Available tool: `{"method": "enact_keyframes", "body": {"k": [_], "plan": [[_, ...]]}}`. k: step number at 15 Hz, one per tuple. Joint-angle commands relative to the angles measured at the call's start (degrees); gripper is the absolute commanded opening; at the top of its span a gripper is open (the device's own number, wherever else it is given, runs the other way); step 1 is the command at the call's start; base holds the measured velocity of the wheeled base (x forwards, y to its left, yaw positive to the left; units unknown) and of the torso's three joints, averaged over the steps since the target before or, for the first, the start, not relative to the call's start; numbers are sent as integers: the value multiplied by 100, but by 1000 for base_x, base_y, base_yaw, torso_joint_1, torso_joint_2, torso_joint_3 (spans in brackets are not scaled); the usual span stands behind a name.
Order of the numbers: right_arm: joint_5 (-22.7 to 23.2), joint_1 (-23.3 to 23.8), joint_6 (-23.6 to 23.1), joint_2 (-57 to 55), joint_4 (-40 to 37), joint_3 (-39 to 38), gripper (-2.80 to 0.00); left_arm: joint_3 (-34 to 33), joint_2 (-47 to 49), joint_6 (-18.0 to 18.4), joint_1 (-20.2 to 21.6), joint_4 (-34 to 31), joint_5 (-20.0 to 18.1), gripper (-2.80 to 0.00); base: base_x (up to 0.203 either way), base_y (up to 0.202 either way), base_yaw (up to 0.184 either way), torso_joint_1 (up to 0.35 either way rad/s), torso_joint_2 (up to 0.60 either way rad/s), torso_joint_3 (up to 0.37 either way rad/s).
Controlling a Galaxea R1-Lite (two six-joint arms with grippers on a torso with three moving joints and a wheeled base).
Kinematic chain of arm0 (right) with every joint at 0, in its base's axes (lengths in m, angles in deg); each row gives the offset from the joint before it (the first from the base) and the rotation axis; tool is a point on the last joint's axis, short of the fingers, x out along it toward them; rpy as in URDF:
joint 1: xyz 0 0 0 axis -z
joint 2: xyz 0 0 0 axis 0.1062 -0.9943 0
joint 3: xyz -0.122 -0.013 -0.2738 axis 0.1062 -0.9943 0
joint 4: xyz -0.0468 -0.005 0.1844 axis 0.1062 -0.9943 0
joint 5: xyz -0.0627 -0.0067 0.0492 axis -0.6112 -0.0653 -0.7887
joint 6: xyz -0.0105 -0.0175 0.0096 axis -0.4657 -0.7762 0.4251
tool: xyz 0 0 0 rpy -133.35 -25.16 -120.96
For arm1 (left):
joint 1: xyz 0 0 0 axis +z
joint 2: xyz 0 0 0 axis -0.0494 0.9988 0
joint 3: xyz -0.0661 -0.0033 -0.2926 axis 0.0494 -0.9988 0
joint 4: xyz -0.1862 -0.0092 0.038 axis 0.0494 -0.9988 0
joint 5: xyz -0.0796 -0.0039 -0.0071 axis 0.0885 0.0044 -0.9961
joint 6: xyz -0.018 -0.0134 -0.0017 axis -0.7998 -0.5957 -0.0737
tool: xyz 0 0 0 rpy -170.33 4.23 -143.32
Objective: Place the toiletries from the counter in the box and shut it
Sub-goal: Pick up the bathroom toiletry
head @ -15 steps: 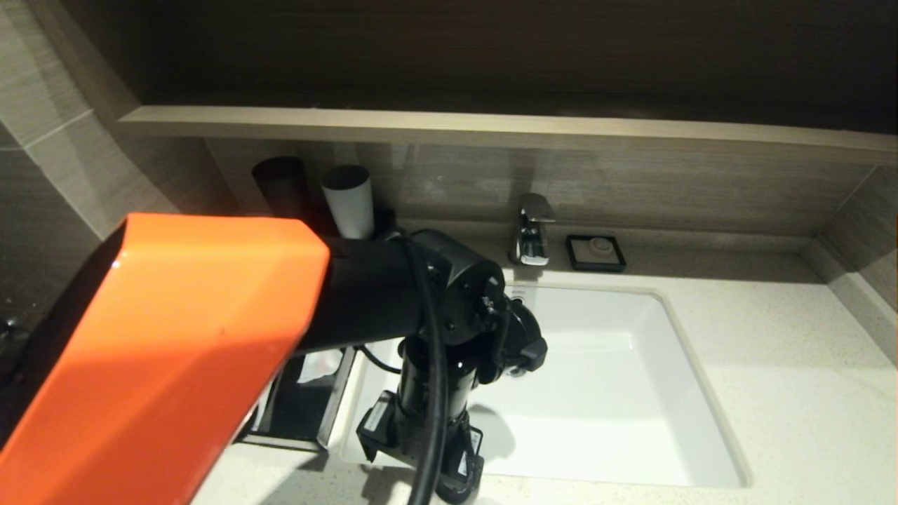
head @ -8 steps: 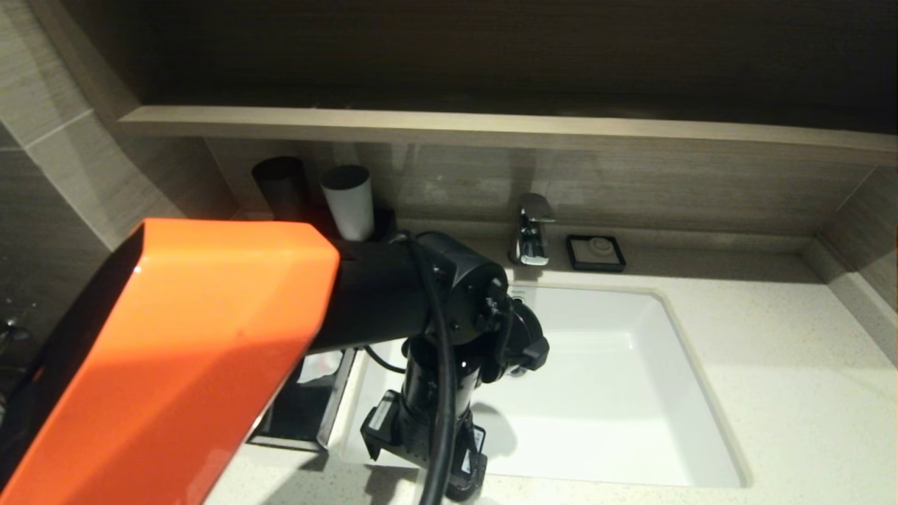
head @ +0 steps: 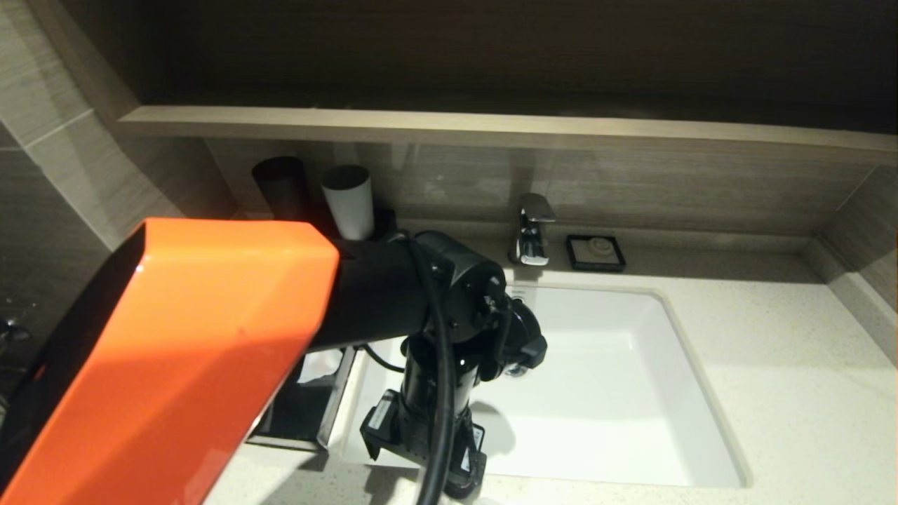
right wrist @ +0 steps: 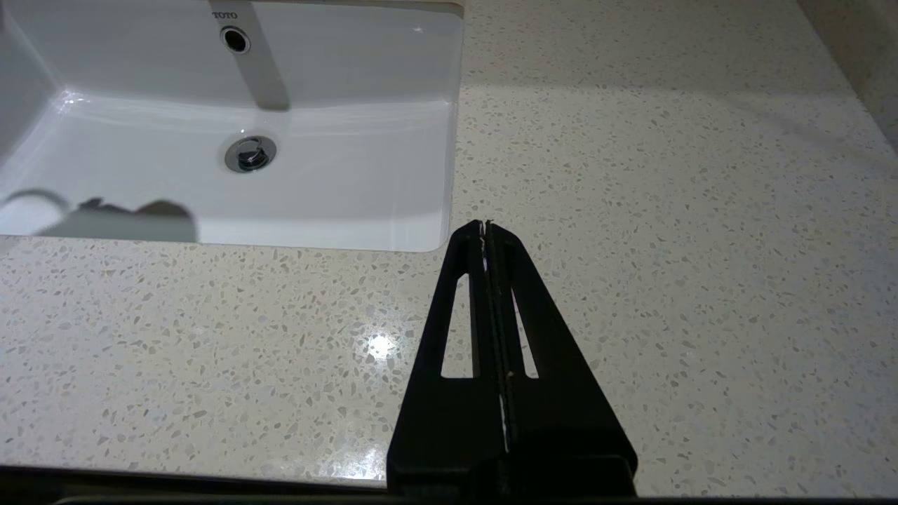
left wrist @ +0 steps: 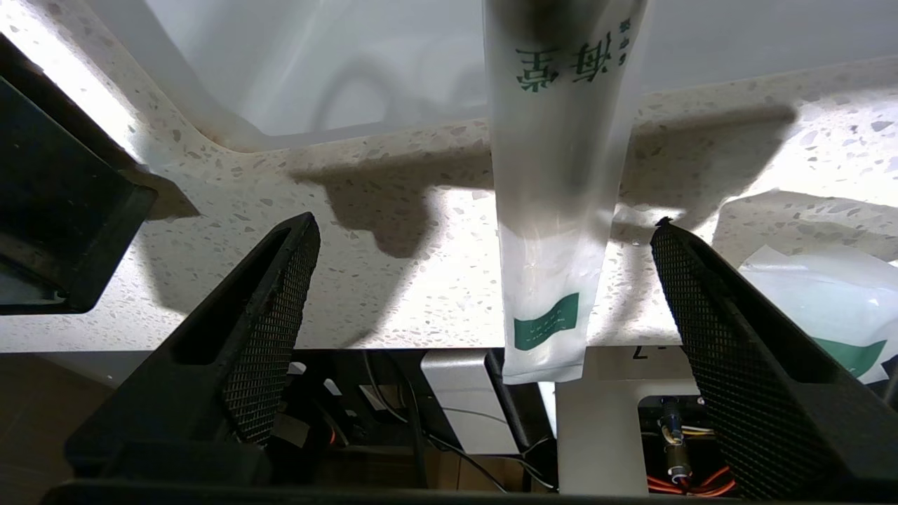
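Speckled stone table [left wrist: 393, 294] with a white sink [head: 617, 393]. At its left edge sits the black box [head: 302, 414]. Next, the left tool [left wrist: 484, 231] hangs wide over the front edge, a long packet [left wrist: 554, 231] lying between its fingers (untouched). Further right, the right tool [right wrist: 485, 228] is pressed together.

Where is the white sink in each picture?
Head view: the sink fills the middle and right, beside the left arm.
Left wrist view: its pale wall runs along the top, behind the packet.
Right wrist view: upper left.
Shared landmark: the speckled counter around it.
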Motion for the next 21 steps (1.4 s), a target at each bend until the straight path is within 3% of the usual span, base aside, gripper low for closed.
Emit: {"method": "enact_keyframes", "body": {"k": [1,5,21], "plan": [[0,-1,4,6,-2,-1,-280,-1,19,-20,24,-40,-3,0,0,0,0,0,0,0],[0,-1,-5,6,-2,-1,-280,78,-7,-11,60,-40,-266,0,0,0,0,0,0,0],[0,-1,4,6,-2,-1,-280,78,107,-12,165,-31,-302,0,0,0,0,0,0,0]]}}
